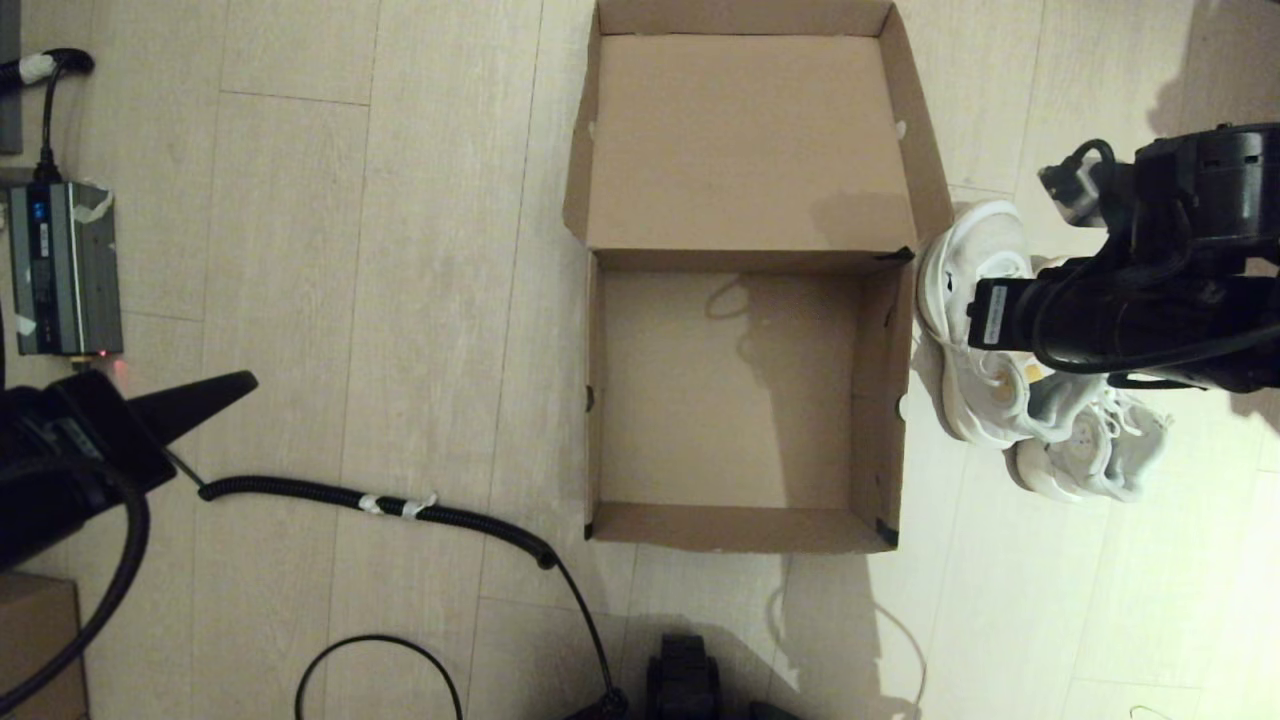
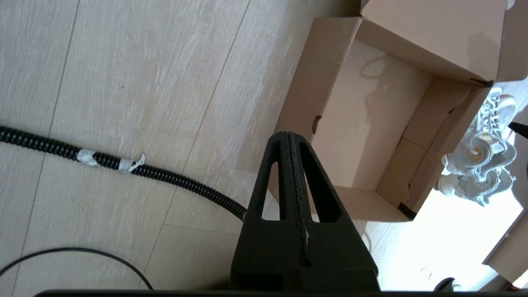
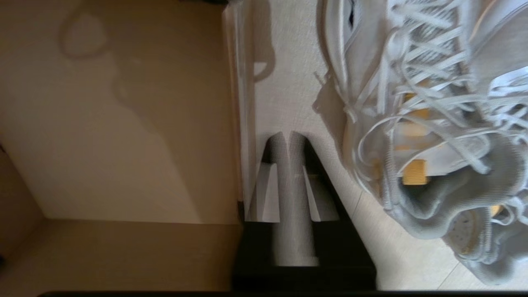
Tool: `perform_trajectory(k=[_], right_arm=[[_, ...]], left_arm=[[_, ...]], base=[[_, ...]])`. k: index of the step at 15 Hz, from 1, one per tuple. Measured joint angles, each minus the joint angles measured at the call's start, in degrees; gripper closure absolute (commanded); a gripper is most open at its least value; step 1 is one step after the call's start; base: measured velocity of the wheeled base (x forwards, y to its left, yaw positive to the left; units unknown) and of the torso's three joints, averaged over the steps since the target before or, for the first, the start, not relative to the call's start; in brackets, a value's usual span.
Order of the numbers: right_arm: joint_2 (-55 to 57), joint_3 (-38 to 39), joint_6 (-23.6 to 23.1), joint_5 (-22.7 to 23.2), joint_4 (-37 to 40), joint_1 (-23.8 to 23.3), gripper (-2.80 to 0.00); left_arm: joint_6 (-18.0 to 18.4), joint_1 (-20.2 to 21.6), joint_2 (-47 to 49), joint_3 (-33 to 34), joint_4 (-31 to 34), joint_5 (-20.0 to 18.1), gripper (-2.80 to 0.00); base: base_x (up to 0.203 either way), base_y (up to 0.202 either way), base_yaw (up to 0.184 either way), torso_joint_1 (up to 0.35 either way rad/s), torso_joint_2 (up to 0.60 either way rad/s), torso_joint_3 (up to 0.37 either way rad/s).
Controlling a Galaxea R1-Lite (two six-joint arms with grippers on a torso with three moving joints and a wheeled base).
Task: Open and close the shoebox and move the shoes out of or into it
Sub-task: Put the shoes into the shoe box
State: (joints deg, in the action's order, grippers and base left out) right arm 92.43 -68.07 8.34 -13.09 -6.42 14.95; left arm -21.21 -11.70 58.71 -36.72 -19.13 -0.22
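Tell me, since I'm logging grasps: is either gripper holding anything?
No. The left gripper and right gripper are both shut on nothing; the white mesh sneakers lie free.

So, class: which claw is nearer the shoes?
The right claw, shut, hangs beside the shoes. The left claw, shut, sits well left of the open shoebox.

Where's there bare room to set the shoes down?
The shoebox is open and its floor is bare wall to wall. Bare floorboards also lie between its left wall and the coiled cable. It's crowded right of the box, where the shoes lie piled beneath the right tool.
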Motion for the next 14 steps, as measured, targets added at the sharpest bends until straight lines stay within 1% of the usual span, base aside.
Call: perform_trajectory(k=[2, 5, 7, 10, 11, 14], right_arm=[[2.2, -0.1, 1.0, 0.0, -1.7, 0.4, 0.00], [7.4, -0.1, 1.7, -0.2, -9.4, 0.6, 0.00], [11.3, -0.6, 1.4, -0.4, -13.1, 0.6, 0.00], [15.3, -2.0, 1.2, -0.4, -15.4, 1.0, 0.00], [15.6, -1.8, 1.4, -0.4, -15.4, 1.5, 0.00], [14.9, 1.6, 1.7, -0.4, -15.6, 2.9, 0.00]], left_arm=[[0.0, 0.0, 0.0, 0.2, 0.1, 0.1, 0.00], [0.0, 0.0, -0.1, 1.6, 0.1, 0.1, 0.00], [0.0, 0.0, 0.0, 2.0, -0.1, 0.0, 0.00], [-0.1, 0.0, 2.9, 1.2, -1.2, -0.7, 0.00], [-0.1, 0.0, 4.7, 0.7, -2.4, -1.1, 0.00], [-0.1, 0.3, 13.2, -1.4, -9.0, -2.0, 0.00]], base=[[0.000, 0.000, 0.000, 0.000, 0.00, 0.000], [0.000, 0.000, 0.000, 0.000, 0.00, 0.000], [0.000, 0.000, 0.000, 0.000, 0.00, 0.000], [0.000, 0.000, 0.000, 0.000, 0.00, 0.000], [0.000, 0.000, 0.000, 0.000, 0.00, 0.000], [0.000, 0.000, 0.000, 0.000, 0.00, 0.000]])
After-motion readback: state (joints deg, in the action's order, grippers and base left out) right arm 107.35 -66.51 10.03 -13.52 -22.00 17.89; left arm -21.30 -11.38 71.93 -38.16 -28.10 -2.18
